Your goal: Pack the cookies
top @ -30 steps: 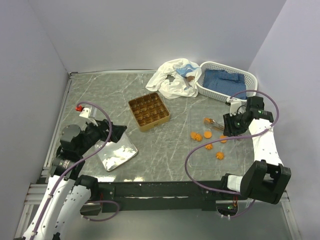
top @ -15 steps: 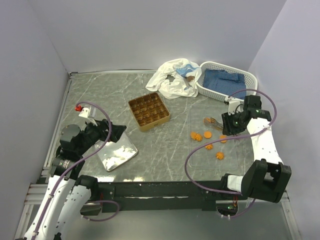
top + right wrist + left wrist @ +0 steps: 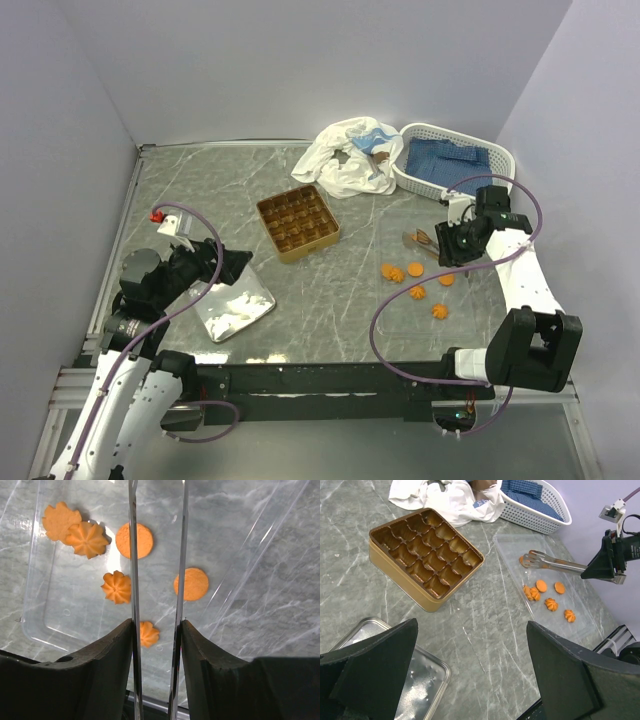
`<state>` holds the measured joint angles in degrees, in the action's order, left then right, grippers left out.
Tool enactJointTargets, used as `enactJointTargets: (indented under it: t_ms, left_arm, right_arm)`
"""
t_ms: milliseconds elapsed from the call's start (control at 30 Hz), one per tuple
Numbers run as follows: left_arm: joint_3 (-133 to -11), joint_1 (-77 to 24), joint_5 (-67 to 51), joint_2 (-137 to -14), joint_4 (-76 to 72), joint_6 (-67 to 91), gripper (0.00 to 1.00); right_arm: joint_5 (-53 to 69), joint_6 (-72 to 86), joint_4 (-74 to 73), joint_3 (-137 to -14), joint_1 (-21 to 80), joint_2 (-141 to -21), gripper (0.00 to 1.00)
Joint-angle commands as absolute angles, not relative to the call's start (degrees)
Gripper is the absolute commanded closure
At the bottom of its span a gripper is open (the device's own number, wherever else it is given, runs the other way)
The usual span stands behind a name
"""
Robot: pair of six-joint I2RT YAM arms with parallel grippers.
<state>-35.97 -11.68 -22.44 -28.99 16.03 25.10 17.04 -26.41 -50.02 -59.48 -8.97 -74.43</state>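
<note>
Several orange cookies (image 3: 415,268) (image 3: 134,540) lie in a clear plastic tray (image 3: 470,305) (image 3: 35,625) at the right. My right gripper (image 3: 447,244) (image 3: 156,625) is shut on a pair of metal tongs (image 3: 555,564) (image 3: 132,555), which point left over the tray. In the left wrist view the tongs' tip pinches one cookie (image 3: 522,560). The square golden divided tin (image 3: 298,222) (image 3: 425,555) stands mid-table with its cells bare. My left gripper (image 3: 235,265) (image 3: 471,630) hangs open and holds nothing, well above the table left of the tin.
A shiny metal tray (image 3: 232,305) with white glare lies under the left gripper. At the back right sit a white basket (image 3: 445,165) with blue cloth and a crumpled white cloth (image 3: 345,160). A small red object (image 3: 157,215) sits at the far left.
The right wrist has drawn back towards the far side, and the tongs have shifted slightly with the cookie at their tip. The left arm has not moved.
</note>
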Motion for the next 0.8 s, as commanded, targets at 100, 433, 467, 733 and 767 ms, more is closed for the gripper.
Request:
enactJointTargets:
  t_ms: [100,433,467,733,767]
  left_arm:
    - [-35.95,-10.99,-23.91,-28.83,13.89,24.34,0.04]
    - [-35.95,-10.63,-24.43,-28.74,13.71,24.35,0.04]
    - [-35.95,-10.55,-24.43,-28.65,13.71,24.35,0.04]
    - [-35.86,-10.55,-24.43,-28.48,13.80,24.35,0.04]
    - [-35.86,-10.55,-24.43,-28.56,13.80,24.35,0.04]
  right_arm:
    - [13.98,-24.96,-47.11,-62.49,-5.63,-74.88,0.51]
    - [12.30,-24.87,-47.37,-61.88,-4.83,-74.62,0.51]
    - [12.30,-24.87,-47.46,-61.61,-4.75,-74.36,0.52]
    - [12.30,-25.05,-47.37,-60.56,-4.75,-73.74,0.53]
    - [12.30,-25.14,-47.29,-60.47,-4.75,-73.48,0.54]
